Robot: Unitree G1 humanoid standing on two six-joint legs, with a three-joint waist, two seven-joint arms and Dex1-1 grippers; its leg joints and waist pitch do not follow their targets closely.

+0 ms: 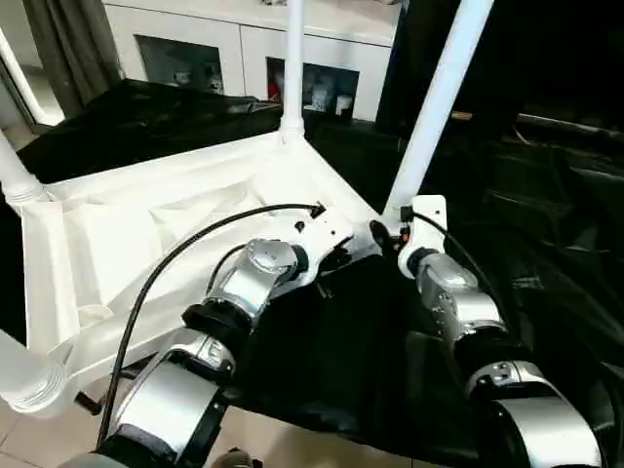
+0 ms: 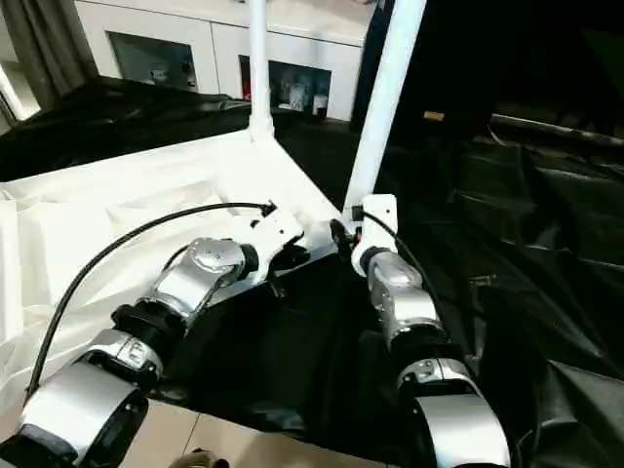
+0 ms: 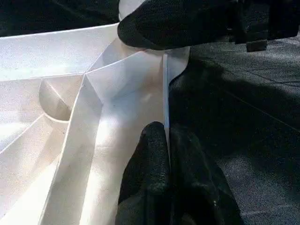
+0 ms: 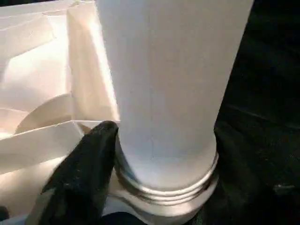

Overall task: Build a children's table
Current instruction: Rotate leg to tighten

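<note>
The children's table lies upside down on black cloth, its ribbed white underside (image 1: 146, 234) facing up. Four white legs stand in its corner sockets: one at the back (image 1: 292, 68), one at the left (image 1: 15, 175), one at the near left (image 1: 19, 380) and one at the near right corner (image 1: 434, 117). My left gripper (image 3: 166, 133) is shut on the thin upright rim (image 3: 165, 93) of the top, just beside that near right corner. My right gripper (image 1: 390, 234) sits at the threaded base of the near right leg (image 4: 168, 93), right against it.
Black cloth (image 1: 546, 195) covers the surface under and to the right of the table. A white cabinet (image 1: 244, 49) with glass doors stands behind, and a dark curtain (image 1: 68, 39) hangs at the back left. Pale floor (image 1: 292, 439) shows past the cloth's near edge.
</note>
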